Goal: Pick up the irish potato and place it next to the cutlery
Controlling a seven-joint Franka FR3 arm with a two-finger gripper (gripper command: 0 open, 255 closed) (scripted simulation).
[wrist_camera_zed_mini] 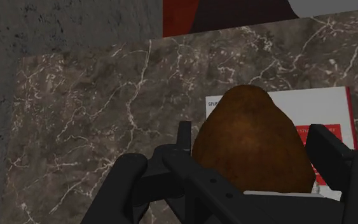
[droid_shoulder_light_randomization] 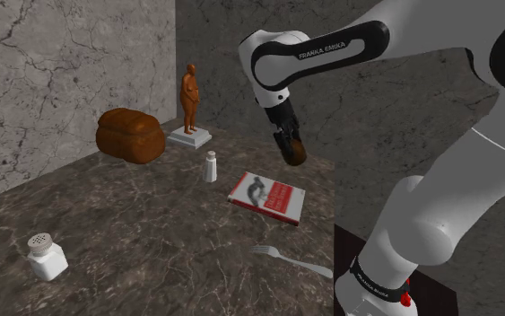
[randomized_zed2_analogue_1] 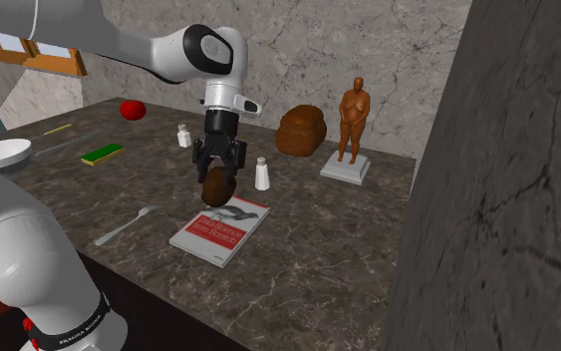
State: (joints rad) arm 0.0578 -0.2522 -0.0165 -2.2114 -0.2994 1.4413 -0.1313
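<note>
A: While the arm hangs over the marble counter (droid_shoulder_light_randomization: 134,224), how does the gripper (wrist_camera_zed_mini: 254,167) stand?

B: Its two black fingers (wrist_camera_zed_mini: 336,159) are closed partway, one on each side of a brown potato (wrist_camera_zed_mini: 254,143), clasping it between them. The potato's rounded end pokes out past the fingertips.

A: And where is the potato?

B: It is in the air, clear of the counter, with a red and white book (randomized_zed2_analogue_1: 220,229) lying flat under it.

A: And the cutlery?

B: A pale fork (droid_shoulder_light_randomization: 291,260) lies on the counter toward the stand, near the book but apart from it.

A: Farther back?

B: A small white shaker (droid_shoulder_light_randomization: 210,166) stands past the book. Near the wall are a brown loaf (droid_shoulder_light_randomization: 131,136) and a brown statuette (droid_shoulder_light_randomization: 189,99) on a pale base.
</note>
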